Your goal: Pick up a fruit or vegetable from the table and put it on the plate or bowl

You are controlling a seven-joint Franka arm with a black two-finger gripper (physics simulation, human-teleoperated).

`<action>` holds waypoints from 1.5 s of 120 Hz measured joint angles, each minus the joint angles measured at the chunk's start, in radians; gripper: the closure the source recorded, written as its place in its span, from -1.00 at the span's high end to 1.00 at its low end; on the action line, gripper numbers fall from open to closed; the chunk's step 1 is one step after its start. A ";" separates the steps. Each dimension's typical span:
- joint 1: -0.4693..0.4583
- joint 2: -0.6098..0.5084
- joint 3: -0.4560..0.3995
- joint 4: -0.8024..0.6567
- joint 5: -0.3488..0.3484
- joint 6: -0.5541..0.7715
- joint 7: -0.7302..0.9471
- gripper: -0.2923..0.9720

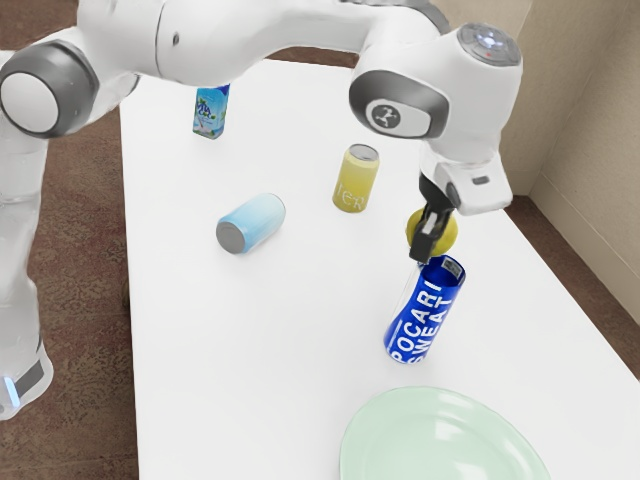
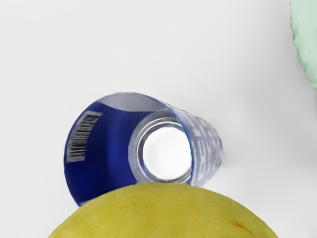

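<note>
— Since the fruit is what matters, where is it?
— The yellow-green fruit [image 1: 451, 232] is gripped between the black jaws, which are closed on it from two sides. One finger crosses its near face in the exterior view. It hangs toward the exterior view's right, about midway between the near and far edges of the white counter [image 1: 250, 330].
— Is it off the counter?
— It looks raised, though I cannot tell for sure. In the wrist view the fruit [image 2: 163, 215] bulges up just under the hand, with a small brown fleck on its skin.
— What is closest to it?
— A blue can [image 1: 424, 310] lettered in white, just near of the fruit. It looks to stand upright, with one end pointing up toward the jaws. In the wrist view that can [image 2: 114, 148] shows its round end and a barcode on its side.
— And the plate?
— The pale green plate [image 1: 445, 440] lies at the near edge, near of the blue can and apart from it. Its rim [image 2: 306, 39] shows past the can in the wrist view.
— Anything farther out?
— A yellow can [image 1: 355, 180] stands upright, far and to the left of the fruit. A pale blue can [image 1: 251, 223] lies on its side further left. A small blue and green container [image 1: 211, 110] stands at the far left, below the white arm [image 1: 420, 100].
</note>
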 joint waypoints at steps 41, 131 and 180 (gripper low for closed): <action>-0.019 0.227 -0.299 0.134 0.172 -0.125 -0.060 0.06; -0.018 0.276 -0.145 0.161 0.213 -0.078 -0.150 0.55; 0.045 0.160 0.493 0.079 -0.174 0.074 -0.039 0.54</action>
